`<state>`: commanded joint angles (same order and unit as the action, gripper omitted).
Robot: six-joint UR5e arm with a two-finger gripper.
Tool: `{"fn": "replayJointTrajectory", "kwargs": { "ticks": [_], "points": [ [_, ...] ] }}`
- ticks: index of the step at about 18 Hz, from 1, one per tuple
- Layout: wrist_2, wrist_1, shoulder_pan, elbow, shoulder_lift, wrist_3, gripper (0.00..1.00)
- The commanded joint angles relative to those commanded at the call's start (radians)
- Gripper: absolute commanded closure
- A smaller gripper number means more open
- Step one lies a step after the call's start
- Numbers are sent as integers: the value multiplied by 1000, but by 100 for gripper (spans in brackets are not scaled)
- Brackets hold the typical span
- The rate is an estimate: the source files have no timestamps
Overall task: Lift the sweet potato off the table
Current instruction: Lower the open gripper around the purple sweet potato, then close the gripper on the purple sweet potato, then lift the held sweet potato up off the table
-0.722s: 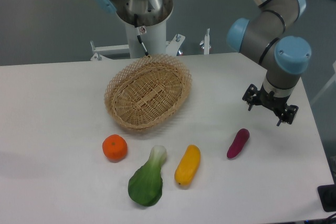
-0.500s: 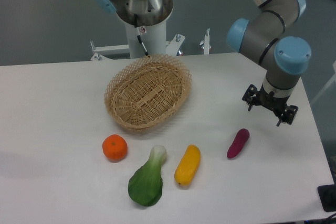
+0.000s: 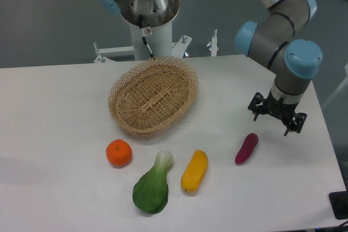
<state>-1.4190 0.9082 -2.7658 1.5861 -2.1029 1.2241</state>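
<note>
The sweet potato (image 3: 246, 148) is a small slim magenta-purple vegetable lying on the white table (image 3: 54, 107), right of centre near the front. My gripper (image 3: 270, 123) hangs above the table just behind and to the right of the sweet potato, apart from it. Its two black fingers are spread wide and hold nothing.
A wicker basket (image 3: 153, 95) sits at the back centre. An orange (image 3: 119, 153), a green bok choy (image 3: 152, 186) and a yellow-orange oblong vegetable (image 3: 194, 170) lie in a row left of the sweet potato. The table's right edge is close to the gripper.
The gripper has shifted a little left, toward the sweet potato. Nothing on the table has moved.
</note>
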Motion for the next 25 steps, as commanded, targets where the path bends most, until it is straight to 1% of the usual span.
{"fn": "replayJointTrajectory", "kwargs": {
  "ticks": [2, 6, 9, 13, 14, 17, 19, 20, 21, 25],
  "points": [
    [-2, -6, 12, -2, -22, 3, 0],
    [-5, -6, 46, 6, -31, 3, 0],
    [-8, -9, 64, -3, -58, 3, 0],
    [-8, -9, 68, 14, -65, 3, 0],
    [-8, -11, 69, 12, -74, 3, 5],
    [-9, -9, 75, 11, -77, 3, 37],
    [-11, -8, 75, 12, -77, 3, 56],
    [-11, -6, 75, 12, -77, 3, 63],
    [-11, -5, 74, 11, -72, 5, 68],
    [-12, 3, 74, 11, -49, 0, 68]
  ]
}}
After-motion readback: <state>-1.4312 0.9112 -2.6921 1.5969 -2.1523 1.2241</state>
